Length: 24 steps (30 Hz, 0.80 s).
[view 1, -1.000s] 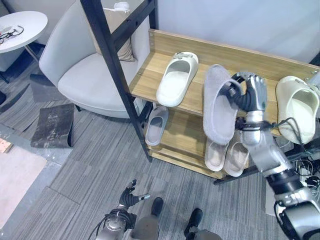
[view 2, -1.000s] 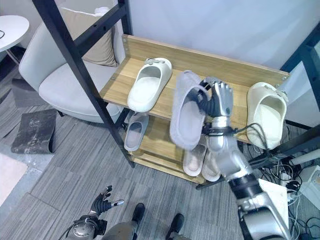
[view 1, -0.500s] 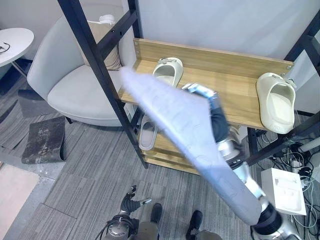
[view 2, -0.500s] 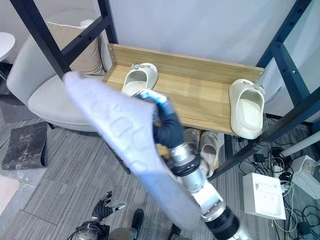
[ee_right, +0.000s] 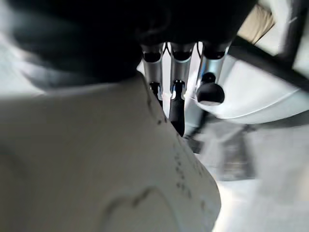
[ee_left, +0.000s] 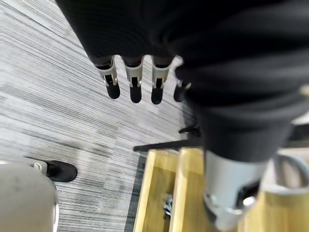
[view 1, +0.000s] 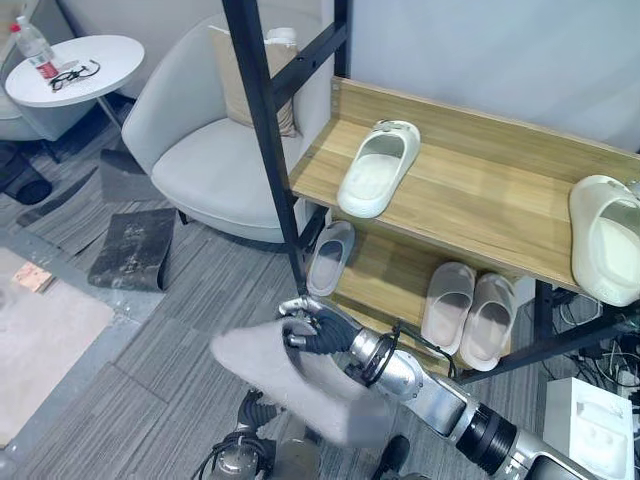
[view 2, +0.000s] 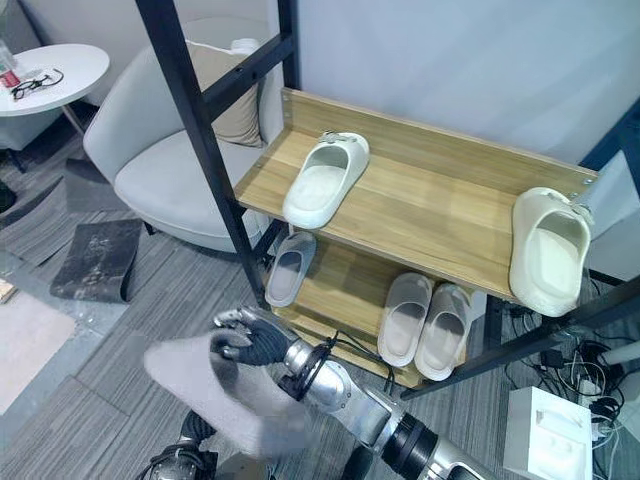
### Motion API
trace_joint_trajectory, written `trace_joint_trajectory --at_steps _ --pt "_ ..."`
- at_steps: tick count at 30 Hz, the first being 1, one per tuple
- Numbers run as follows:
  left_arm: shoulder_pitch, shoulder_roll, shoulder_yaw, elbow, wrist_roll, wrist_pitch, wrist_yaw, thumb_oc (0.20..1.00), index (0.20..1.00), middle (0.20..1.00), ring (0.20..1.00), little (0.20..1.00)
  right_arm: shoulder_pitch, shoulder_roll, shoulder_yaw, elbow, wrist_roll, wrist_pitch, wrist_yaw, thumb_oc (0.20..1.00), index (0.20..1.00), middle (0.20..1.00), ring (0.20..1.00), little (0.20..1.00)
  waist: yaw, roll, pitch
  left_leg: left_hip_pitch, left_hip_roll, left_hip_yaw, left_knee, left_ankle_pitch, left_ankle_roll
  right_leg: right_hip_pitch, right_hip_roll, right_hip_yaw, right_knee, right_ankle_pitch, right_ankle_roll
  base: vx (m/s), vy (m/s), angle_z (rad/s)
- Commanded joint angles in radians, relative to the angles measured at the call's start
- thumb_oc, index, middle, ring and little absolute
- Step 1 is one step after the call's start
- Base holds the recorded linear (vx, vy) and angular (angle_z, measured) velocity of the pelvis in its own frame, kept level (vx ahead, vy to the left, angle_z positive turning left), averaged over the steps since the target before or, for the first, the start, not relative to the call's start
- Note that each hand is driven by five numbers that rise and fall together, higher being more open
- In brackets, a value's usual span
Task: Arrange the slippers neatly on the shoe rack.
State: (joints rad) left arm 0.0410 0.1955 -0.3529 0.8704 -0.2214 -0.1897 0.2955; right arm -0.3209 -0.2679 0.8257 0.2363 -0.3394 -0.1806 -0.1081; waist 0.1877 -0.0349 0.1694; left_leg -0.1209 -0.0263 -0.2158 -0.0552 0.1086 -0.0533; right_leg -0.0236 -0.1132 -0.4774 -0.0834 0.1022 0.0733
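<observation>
My right hand (view 1: 318, 331) hangs in front of the shoe rack (view 1: 470, 200), well above the floor, shut on a grey slipper (view 1: 290, 382). The slipper's pale sole (ee_right: 96, 159) faces the right wrist view, with the fingers (ee_right: 176, 99) curled over its edge. A white slipper (view 1: 378, 168) lies on the rack's top shelf at the left, and a cream one (view 1: 608, 235) at the right end. On the lower shelf lie one grey slipper (view 1: 330, 258) and a pale pair (view 1: 468, 308). My left hand (view 1: 250, 410) idles beside my legs, fingers (ee_left: 133, 84) straight.
A black frame post (view 1: 270, 140) stands at the rack's left front corner. A grey armchair (view 1: 215, 165) with a cushion sits left of the rack, a round white table (view 1: 70, 65) beyond it. A dark mat (view 1: 135, 248) lies on the carpet. A white box (view 2: 545, 435) and cables sit lower right.
The right hand has swung the grey slipper sideways and somewhat down in front of the rack. The camera has shifted. The left hand stays beside my legs.
</observation>
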Motion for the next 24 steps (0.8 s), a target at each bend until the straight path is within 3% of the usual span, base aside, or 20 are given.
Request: trace_joint_trajectory --at_steps 1,3,4,5,8,9,12,15,17,20,24 --pt "-0.085 -0.007 -0.039 0.0 -0.038 -0.057 0.013 1.0 1.0 1.0 1.0 1.0 -0.128 -0.005 -0.063 -0.013 -0.248 0.017 -0.234 0.2 0.2 0.2 0.2 0.2 0.032 -0.016 0.088 0.025 -0.036 -0.022 0.036 -0.084 -0.003 0.076 -0.004 -0.012 0.052 -0.155 0.036 -0.1 -0.016 0.31" --pt "-0.034 0.01 -0.105 -0.022 0.064 -0.117 0.032 1.0 1.0 1.0 1.0 1.0 -0.167 -0.032 -0.156 0.141 -0.321 0.037 -0.408 0.2 0.2 0.2 0.2 0.2 0.068 0.002 0.126 -0.011 -0.051 -0.055 0.055 -0.071 -0.01 0.057 -0.007 -0.046 0.07 -0.161 0.034 -0.12 -0.027 0.41" --pt "-0.035 0.01 -0.105 -0.022 0.064 -0.118 0.032 1.0 1.0 1.0 1.0 1.0 -0.168 -0.032 -0.156 0.142 -0.321 0.037 -0.409 0.2 0.2 0.2 0.2 0.2 0.068 0.002 0.126 -0.011 -0.051 -0.055 0.056 -0.071 -0.01 0.057 -0.007 -0.046 0.07 -0.162 0.034 -0.23 -0.038 0.43" --pt "-0.105 0.011 -0.128 0.005 0.028 -0.119 0.042 1.0 1.0 1.0 1.0 1.0 -0.229 -0.049 -0.186 0.236 -0.365 0.09 -0.537 0.2 0.2 0.2 0.2 0.2 0.067 0.017 0.176 -0.065 -0.055 -0.068 0.078 -0.057 -0.014 0.001 -0.016 -0.063 0.106 -0.164 0.032 -0.19 -0.009 0.49" --pt "-0.11 0.022 -0.137 -0.022 0.003 -0.127 0.039 1.0 1.0 1.0 1.0 1.0 -0.255 -0.059 -0.196 0.269 -0.382 0.114 -0.559 0.2 0.2 0.2 0.2 0.2 0.072 0.024 0.19 -0.093 -0.057 -0.072 0.098 -0.054 -0.015 -0.023 -0.024 -0.068 0.123 -0.164 0.033 -0.13 -0.016 0.26" --pt "-0.103 0.049 -0.149 -0.088 -0.041 -0.148 0.032 1.0 1.0 1.0 1.0 1.0 -0.323 -0.104 -0.225 0.316 -0.405 0.163 -0.591 0.2 0.2 0.2 0.2 0.2 0.076 0.038 0.214 -0.126 -0.053 -0.076 0.124 -0.076 -0.015 -0.065 -0.032 -0.054 0.164 -0.187 0.036 -0.13 -0.007 -0.01" --pt "-0.118 0.066 -0.167 -0.087 -0.102 -0.155 0.01 1.0 1.0 1.0 1.0 1.0 -0.511 -0.215 -0.27 0.405 -0.376 0.212 -0.661 0.2 0.2 0.2 0.2 0.2 0.077 0.063 0.269 -0.25 -0.07 -0.061 0.236 -0.094 -0.004 -0.208 -0.069 -0.02 0.3 -0.202 0.029 -0.21 0.085 -0.01" --pt "-0.131 0.056 -0.165 -0.047 -0.109 -0.156 0.007 1.0 1.0 1.0 1.0 1.0 -0.553 -0.238 -0.266 0.427 -0.37 0.219 -0.677 0.2 0.2 0.2 0.2 0.2 0.074 0.063 0.272 -0.292 -0.075 -0.052 0.27 -0.105 0.0 -0.257 -0.081 -0.005 0.34 -0.215 0.027 -0.11 0.081 0.05" --pt "-0.173 0.025 -0.156 0.052 -0.146 -0.162 0.003 1.0 1.0 1.0 1.0 1.0 -0.647 -0.294 -0.253 0.499 -0.365 0.244 -0.716 0.2 0.2 0.2 0.2 0.2 0.067 0.061 0.28 -0.396 -0.086 -0.035 0.351 -0.132 0.006 -0.373 -0.103 0.029 0.448 -0.246 0.017 -0.09 0.092 0.06" --pt "-0.193 0.027 -0.147 0.052 -0.179 -0.179 0.004 1.0 1.0 1.0 1.0 1.0 -0.734 -0.328 -0.243 0.566 -0.34 0.256 -0.735 0.2 0.2 0.2 0.2 0.2 0.062 0.055 0.288 -0.499 -0.094 -0.017 0.441 -0.158 0.015 -0.486 -0.12 0.059 0.548 -0.272 0.01 -0.06 0.068 0.05" --pt "-0.208 0.021 -0.151 0.086 -0.191 -0.185 0.001 1.0 1.0 1.0 1.0 1.0 -0.787 -0.33 -0.234 0.652 -0.295 0.249 -0.762 0.2 0.2 0.2 0.2 0.2 0.068 0.054 0.288 -0.583 -0.103 -0.011 0.53 -0.187 0.019 -0.571 -0.138 0.077 0.65 -0.314 0.001 -0.03 0.054 -0.08"
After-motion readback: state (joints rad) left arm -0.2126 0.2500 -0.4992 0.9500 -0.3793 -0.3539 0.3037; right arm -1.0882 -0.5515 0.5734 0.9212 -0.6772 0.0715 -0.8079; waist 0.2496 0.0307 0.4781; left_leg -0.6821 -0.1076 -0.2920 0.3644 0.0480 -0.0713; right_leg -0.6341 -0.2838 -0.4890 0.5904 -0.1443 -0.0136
